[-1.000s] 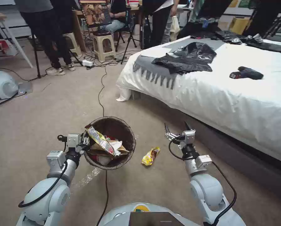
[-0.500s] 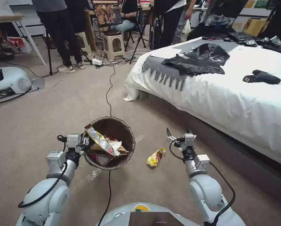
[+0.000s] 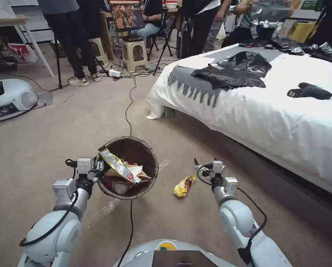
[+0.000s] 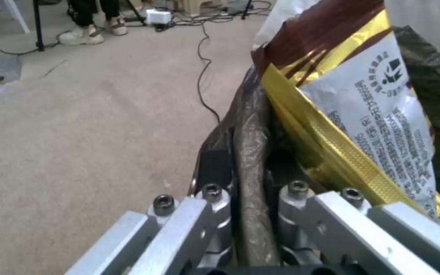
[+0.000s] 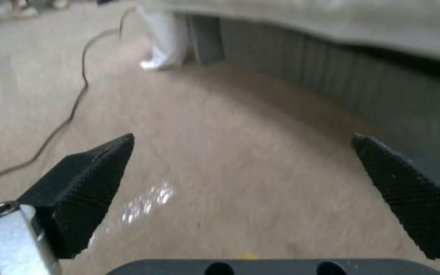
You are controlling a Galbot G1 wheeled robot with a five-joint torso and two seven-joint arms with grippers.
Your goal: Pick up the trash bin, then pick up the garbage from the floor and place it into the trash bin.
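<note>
Trash bin (image 3: 128, 168) is up off the floor, hanging from the left claw (image 3: 99, 167), which is clamped tight on the bag-lined rim (image 4: 250, 160). It's well stuffed, with a yellow snack wrapper (image 3: 116, 165) poking over the near edge. Still loose on the carpet (image 3: 62, 126): one gold-and-red wrapper (image 3: 184, 185), lying between the bin and the right arm. The right claw (image 3: 205, 167) hovers just beside it, spread wide with nothing in it, its dark ridged fingertips (image 5: 85, 179) pointing across the floor toward the bed base.

To do this pick well, I'd say the right claw wants to drop straight over the middle of that wrapper and pinch the crinkled foil flat against the carpet, because thin film slips out of a shallow bite. The bin ought to stay level meanwhile, or that tall wrapper may topple out.

Around them, a black cable (image 3: 129, 107) runs under the bin across beige carpet. A white-sheeted bed (image 3: 269, 111) carries a black garment (image 3: 231, 72) and a power drill (image 3: 309, 91). Stools (image 3: 133, 50) and people's legs crowd the far side.
</note>
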